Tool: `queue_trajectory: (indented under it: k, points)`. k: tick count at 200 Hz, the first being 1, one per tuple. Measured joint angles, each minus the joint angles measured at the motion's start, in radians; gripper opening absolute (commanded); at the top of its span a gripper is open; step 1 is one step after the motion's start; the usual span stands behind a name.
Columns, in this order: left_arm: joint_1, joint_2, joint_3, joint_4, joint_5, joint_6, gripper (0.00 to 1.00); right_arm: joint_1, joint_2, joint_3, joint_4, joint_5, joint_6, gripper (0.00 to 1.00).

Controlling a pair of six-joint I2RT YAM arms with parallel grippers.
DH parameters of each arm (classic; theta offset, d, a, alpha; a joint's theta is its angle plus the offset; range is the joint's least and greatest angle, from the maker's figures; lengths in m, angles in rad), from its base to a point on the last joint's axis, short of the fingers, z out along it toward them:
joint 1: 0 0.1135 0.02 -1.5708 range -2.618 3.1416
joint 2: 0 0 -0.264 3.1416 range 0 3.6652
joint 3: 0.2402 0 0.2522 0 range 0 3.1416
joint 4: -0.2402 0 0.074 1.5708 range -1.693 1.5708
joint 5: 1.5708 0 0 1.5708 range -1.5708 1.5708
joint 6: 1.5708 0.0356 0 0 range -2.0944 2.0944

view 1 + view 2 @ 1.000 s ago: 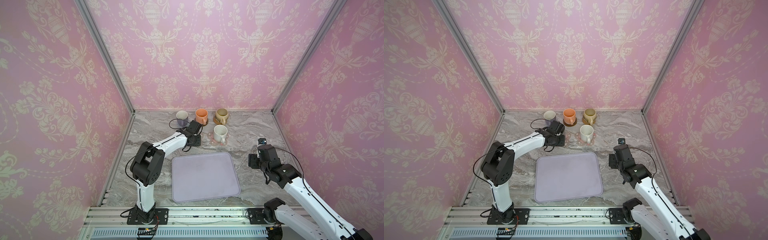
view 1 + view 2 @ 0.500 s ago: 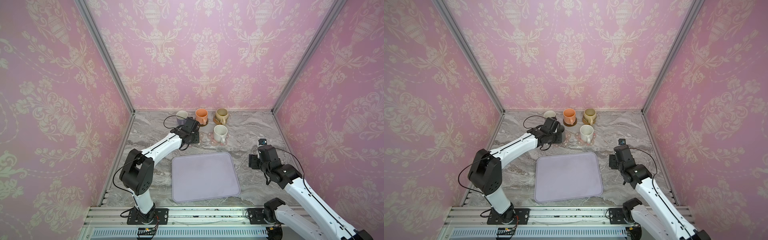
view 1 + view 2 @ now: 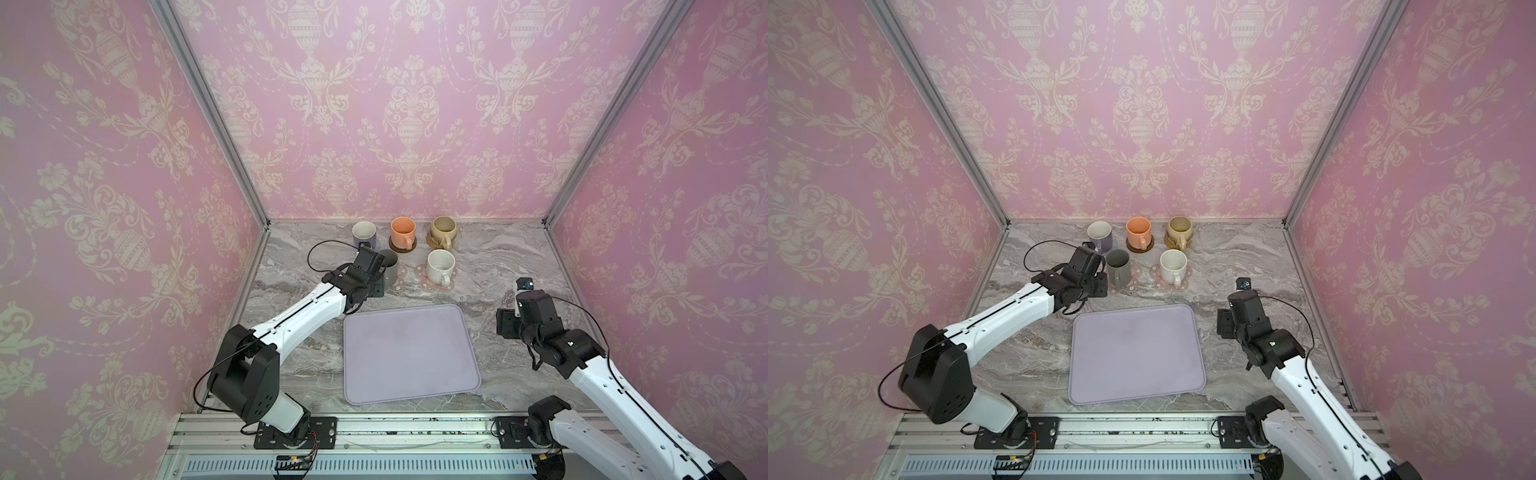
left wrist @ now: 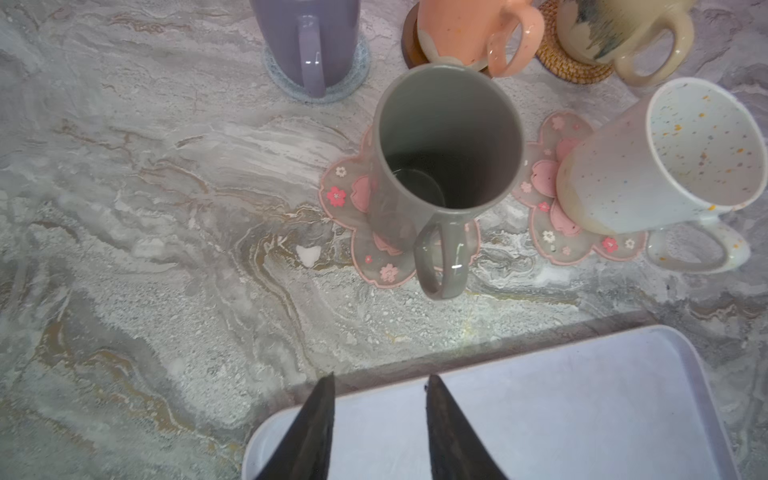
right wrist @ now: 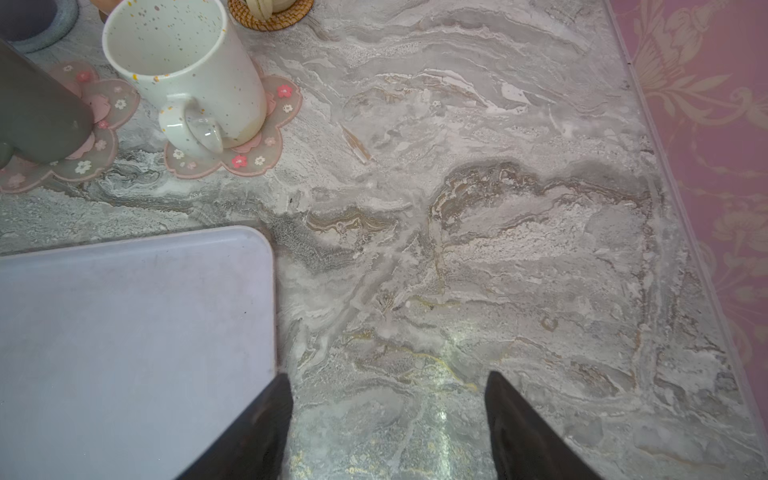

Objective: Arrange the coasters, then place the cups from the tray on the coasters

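- Left pincer (image 4: 380, 378) stands part-open with nothing between its jaws; in the left wrist view its tips show against a corner of the tray (image 4: 540, 415), apart from every cup.
- Nearest to it I see the dark grey cup (image 4: 444, 166), upright on a pink flower coaster (image 4: 345, 191), its handle turned toward that pincer.
- Just beside it, the white speckled cup (image 4: 665, 166) sits on the second pink flower coaster (image 4: 544, 232).
- Behind these, along the back wall (image 3: 407, 124), I count three more:
  - the lavender cup (image 4: 307, 37) on the light blue coaster (image 4: 361, 62)
  - the orange-peach cup (image 4: 461, 29) on the dark brown disc (image 4: 411, 50)
  - the beige cup (image 4: 615, 25) on the rattan coaster (image 4: 557, 62)
- In both top views, the tray lies flat on the marble bench (image 3: 498, 257), nearer to the robot bases than the cups.
- Right pincer (image 5: 387, 374) gapes wide and grips nothing, above the bench just beside the tray's edge and well apart from the cups.
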Motion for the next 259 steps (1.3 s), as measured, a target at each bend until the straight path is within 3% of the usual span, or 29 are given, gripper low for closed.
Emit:
queue_trajectory:
  k: [93, 176, 224, 259]
  points:
    - [0.041, -0.227, -0.204, -0.048, -0.125, 0.000, 0.42, -0.005, 0.067, 0.000, 0.059, -0.071, 0.031, 0.76]
    - [0.145, -0.392, -0.317, -0.060, -0.223, 0.033, 0.48, -0.005, 0.137, 0.003, 0.121, -0.095, 0.028, 0.79]
    - [0.249, -0.452, -0.404, -0.014, -0.262, 0.075, 0.62, -0.031, 0.188, 0.000, 0.196, -0.063, -0.034, 0.81]
    - [0.330, -0.454, -0.479, 0.057, -0.268, 0.076, 0.67, -0.103, 0.249, -0.016, 0.283, -0.062, -0.061, 0.81]
